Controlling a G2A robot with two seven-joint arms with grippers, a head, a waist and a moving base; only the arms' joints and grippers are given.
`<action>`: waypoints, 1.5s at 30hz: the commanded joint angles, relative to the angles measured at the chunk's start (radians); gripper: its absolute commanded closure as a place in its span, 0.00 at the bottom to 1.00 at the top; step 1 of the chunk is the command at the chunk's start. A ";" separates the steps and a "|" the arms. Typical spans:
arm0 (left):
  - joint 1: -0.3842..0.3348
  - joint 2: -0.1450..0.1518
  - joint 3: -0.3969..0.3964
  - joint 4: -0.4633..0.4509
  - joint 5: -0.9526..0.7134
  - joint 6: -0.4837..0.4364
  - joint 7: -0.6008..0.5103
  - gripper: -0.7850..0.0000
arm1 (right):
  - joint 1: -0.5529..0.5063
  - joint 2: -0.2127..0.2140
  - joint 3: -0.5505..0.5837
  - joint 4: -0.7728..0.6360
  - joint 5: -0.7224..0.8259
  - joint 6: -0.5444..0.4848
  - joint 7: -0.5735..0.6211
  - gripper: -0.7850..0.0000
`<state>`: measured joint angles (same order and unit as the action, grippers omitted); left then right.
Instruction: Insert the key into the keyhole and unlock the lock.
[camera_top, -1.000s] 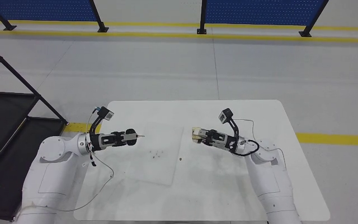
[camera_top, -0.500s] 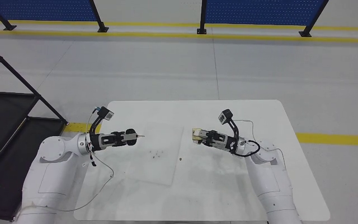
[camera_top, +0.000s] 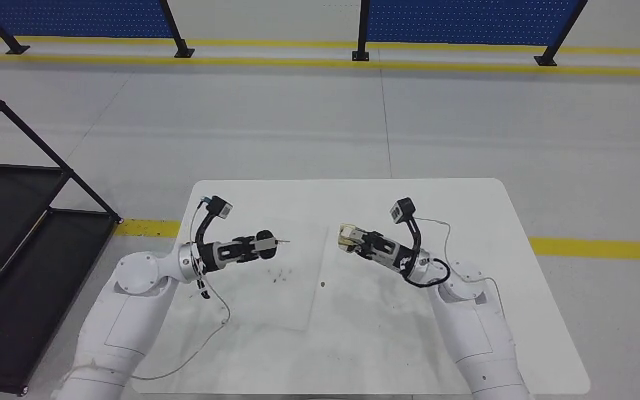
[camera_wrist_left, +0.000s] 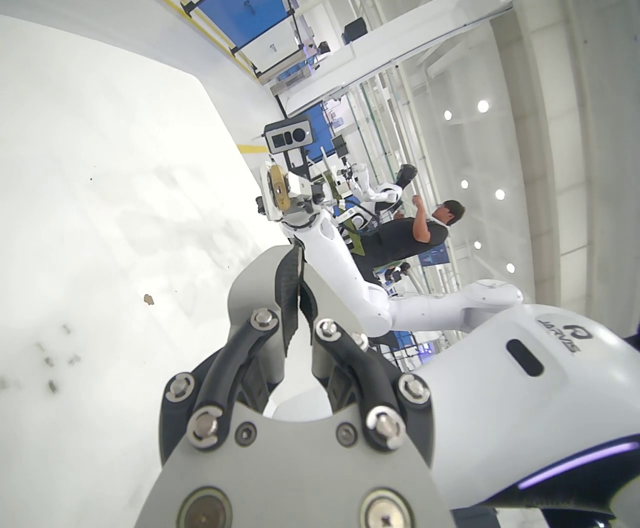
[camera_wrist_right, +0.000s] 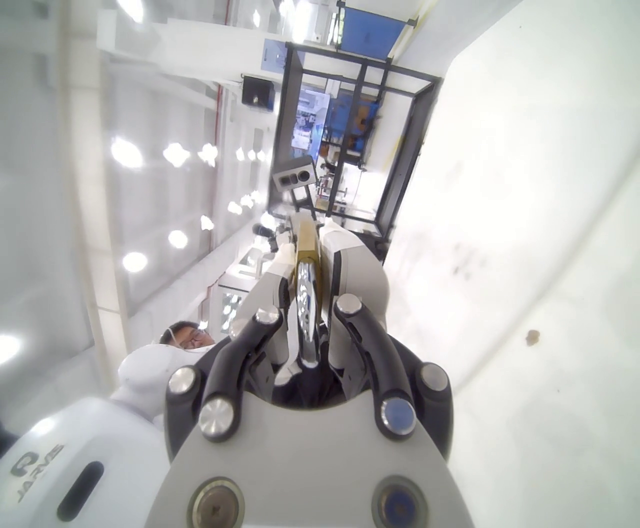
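Opposite the lock (camera_top: 347, 236) that the right tool (camera_top: 355, 239) is clamping, the left tool (camera_top: 267, 242) is pinching the key (camera_top: 281, 241), risking jamming beside the keyhole (camera_wrist_left: 277, 192) if misaligned.

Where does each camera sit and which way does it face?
Top view: above the arms, looking down at the table; both arms show, left holding the key.
Left wrist view: on that wrist, facing past the left gripper toward the lock.
Right wrist view: on that wrist, facing along the right gripper, shut on the lock.
Shared: all three show the lock.
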<state>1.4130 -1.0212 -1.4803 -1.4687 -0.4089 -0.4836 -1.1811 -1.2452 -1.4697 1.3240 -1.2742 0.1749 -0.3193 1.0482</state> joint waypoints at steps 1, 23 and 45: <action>-0.017 -0.003 0.024 0.010 0.005 -0.002 0.004 1.00 | -0.006 0.002 -0.007 -0.011 -0.008 -0.003 -0.008 1.00; -0.127 -0.034 0.191 0.143 -0.061 -0.102 0.041 1.00 | -0.011 0.017 -0.111 -0.063 -0.009 0.033 -0.100 1.00; -0.150 -0.040 0.234 0.169 -0.063 -0.122 0.070 1.00 | 0.002 0.039 -0.150 -0.047 0.025 0.012 -0.105 1.00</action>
<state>1.2633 -1.0610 -1.2472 -1.3003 -0.4724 -0.6063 -1.1119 -1.2436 -1.4310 1.1746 -1.3214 0.1985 -0.3069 0.9432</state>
